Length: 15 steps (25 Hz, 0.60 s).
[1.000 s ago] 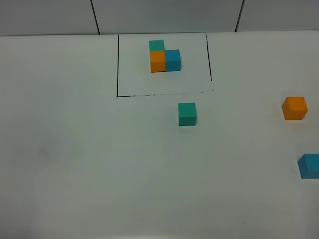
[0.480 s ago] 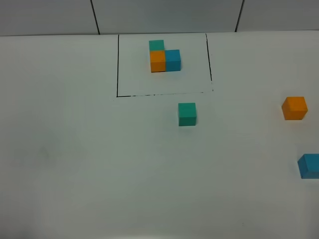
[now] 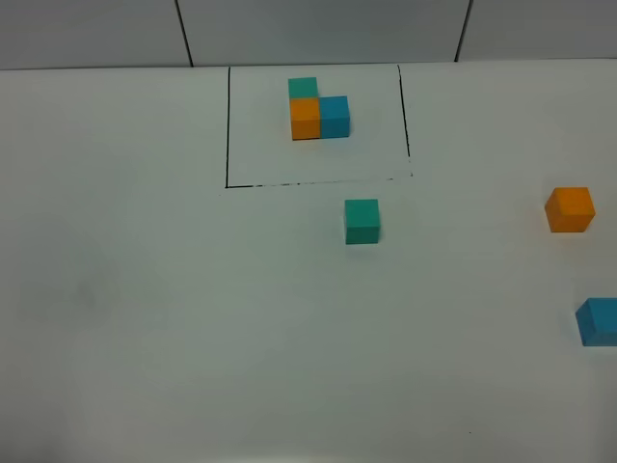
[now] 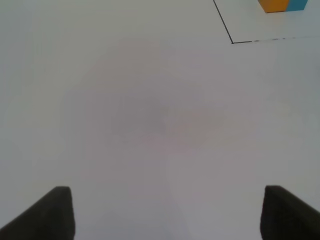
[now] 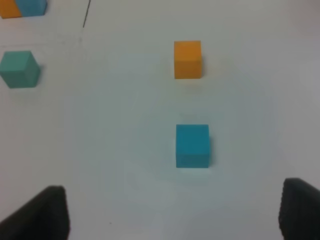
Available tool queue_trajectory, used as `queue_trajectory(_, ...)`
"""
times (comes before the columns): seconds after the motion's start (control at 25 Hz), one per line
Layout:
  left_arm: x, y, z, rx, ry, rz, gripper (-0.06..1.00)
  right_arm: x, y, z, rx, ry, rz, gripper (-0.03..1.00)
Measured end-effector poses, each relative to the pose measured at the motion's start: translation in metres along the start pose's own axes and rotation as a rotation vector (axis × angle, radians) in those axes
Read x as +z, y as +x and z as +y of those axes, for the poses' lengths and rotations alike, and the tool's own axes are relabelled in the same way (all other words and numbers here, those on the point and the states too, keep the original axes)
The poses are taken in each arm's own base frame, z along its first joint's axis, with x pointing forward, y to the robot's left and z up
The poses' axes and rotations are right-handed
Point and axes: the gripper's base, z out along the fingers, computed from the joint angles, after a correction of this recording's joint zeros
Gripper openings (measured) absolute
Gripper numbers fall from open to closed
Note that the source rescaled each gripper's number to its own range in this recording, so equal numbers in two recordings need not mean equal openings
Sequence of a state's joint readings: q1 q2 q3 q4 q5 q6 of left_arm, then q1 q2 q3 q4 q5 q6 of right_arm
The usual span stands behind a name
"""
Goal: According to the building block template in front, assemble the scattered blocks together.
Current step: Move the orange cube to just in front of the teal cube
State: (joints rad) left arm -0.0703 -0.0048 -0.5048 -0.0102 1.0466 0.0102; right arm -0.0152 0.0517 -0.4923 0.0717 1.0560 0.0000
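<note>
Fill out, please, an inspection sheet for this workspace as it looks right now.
Surface: white matte table.
Job's things: template inside black frame; teal cube just outside the frame's near line; orange cube and blue cube far right; all three apart.
Clutter: nothing seen.
Grippers: left gripper and right gripper, jaws open, empty.
Cables: nothing seen.
Surroundings: grey panelled wall behind.
</note>
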Motion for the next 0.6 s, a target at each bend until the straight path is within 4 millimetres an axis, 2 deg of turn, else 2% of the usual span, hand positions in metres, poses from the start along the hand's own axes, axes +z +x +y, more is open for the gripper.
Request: queue_trajectory(0.6,0.0,0.0,0.0,0.0,0.0,0.0,0.68,0.0,0.0,0.0003,0.002,-0.003,0.0,0.72)
